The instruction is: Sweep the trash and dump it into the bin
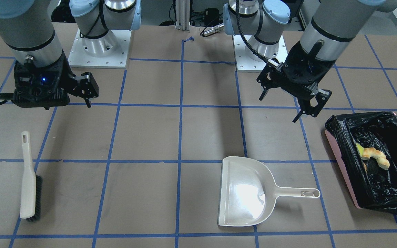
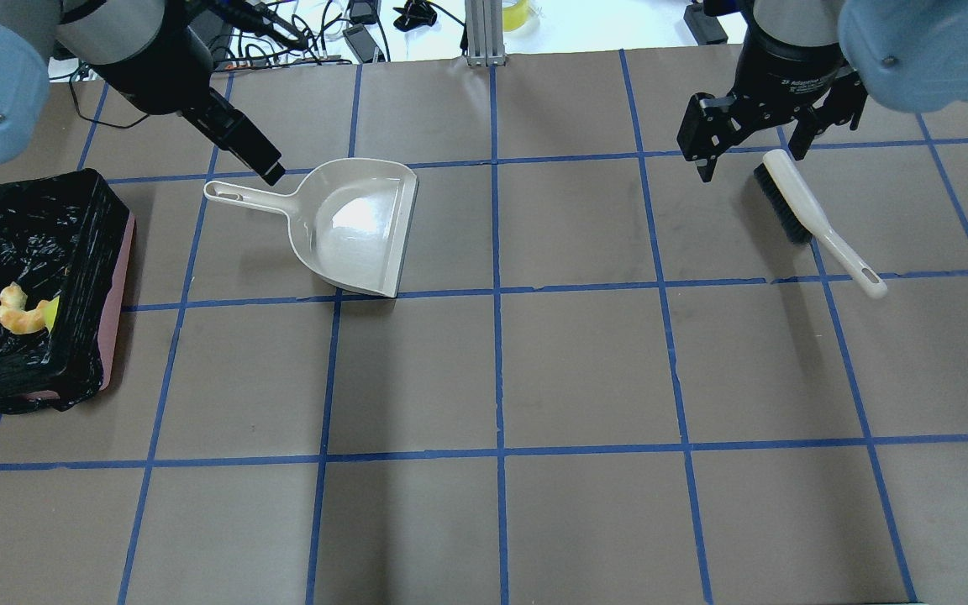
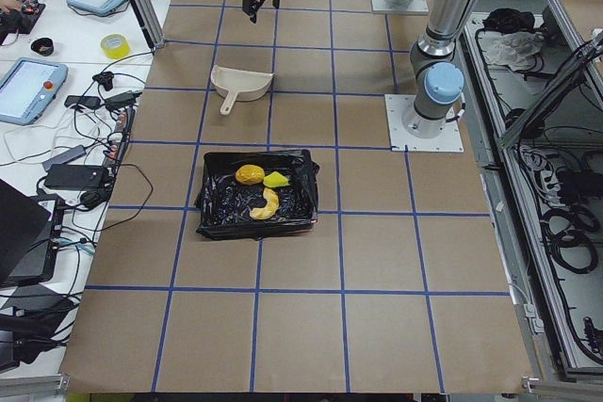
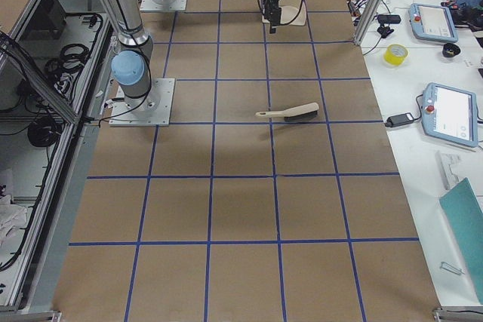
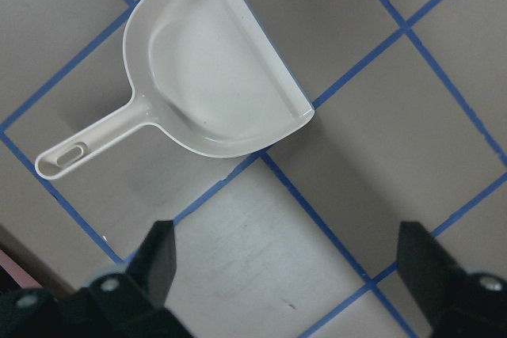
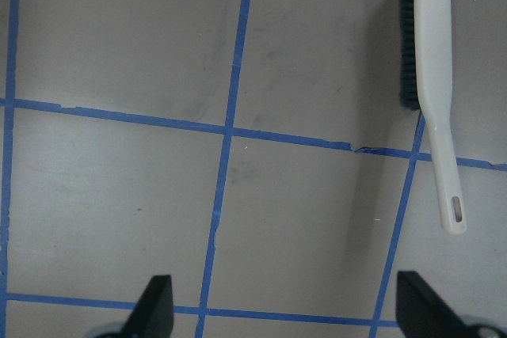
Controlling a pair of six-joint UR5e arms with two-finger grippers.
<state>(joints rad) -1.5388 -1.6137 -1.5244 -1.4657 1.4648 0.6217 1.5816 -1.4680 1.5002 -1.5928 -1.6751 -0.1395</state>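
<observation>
The pink bin (image 1: 342,174) with its black bag stands at the robot's left end of the table (image 2: 118,277) (image 3: 209,204). In it lie the tan bread piece (image 1: 377,156) (image 2: 20,316) (image 3: 267,204), the yellow sponge wedge (image 3: 276,179) (image 2: 50,313) and the orange-yellow lump (image 3: 249,174). My left gripper (image 1: 277,110) (image 5: 289,275) is open and empty, raised above the table beside the dustpan's handle. My right gripper (image 2: 749,160) (image 6: 289,306) is open and empty, raised near the brush.
The beige dustpan (image 1: 246,193) (image 2: 358,223) (image 5: 214,85) lies empty on the table between the bin and the centre. The white brush with dark bristles (image 1: 29,179) (image 2: 812,214) (image 6: 432,77) lies flat on the robot's right side.
</observation>
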